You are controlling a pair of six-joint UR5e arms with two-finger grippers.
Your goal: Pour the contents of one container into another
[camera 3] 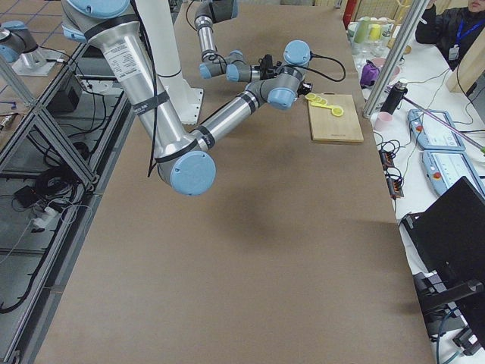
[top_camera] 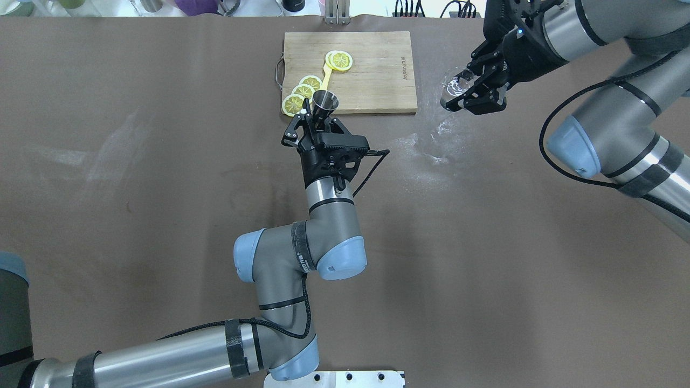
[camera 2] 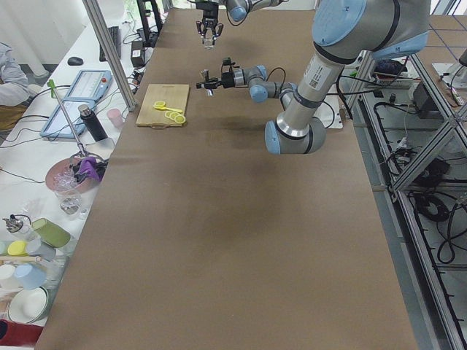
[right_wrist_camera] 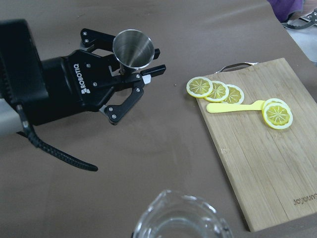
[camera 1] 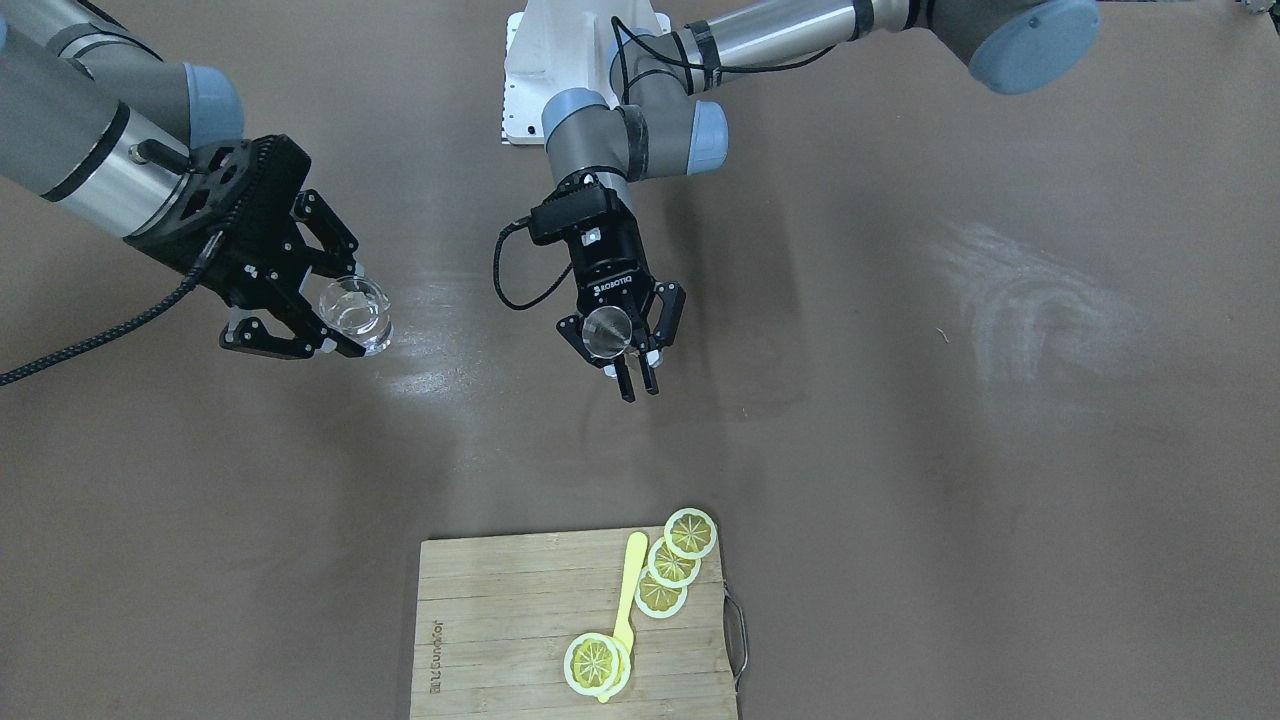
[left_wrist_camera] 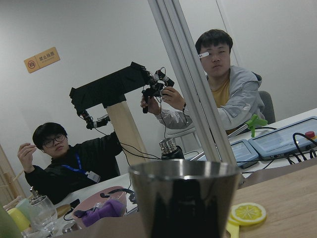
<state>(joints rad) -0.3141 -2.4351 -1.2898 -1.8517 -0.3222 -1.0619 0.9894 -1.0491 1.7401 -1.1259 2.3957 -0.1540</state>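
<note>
Pinches steel cup (top_camera: 325, 101) in left gripper (top_camera: 319, 119), clear glass (camera 1: 357, 304) in right gripper (camera 1: 342, 308), above white-smeared brown table (camera 1: 900, 450) bearing cutting board (camera 1: 500, 610).

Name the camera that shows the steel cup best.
Right wrist-mounted: the steel cup shows large and clear, clamped in the left gripper. Left wrist crops it close; overhead and front-facing show it small; side views, barely.

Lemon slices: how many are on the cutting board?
5. Three slices overlap beside the board handle; two overlap on the spoon. Others could hide beneath.
</note>
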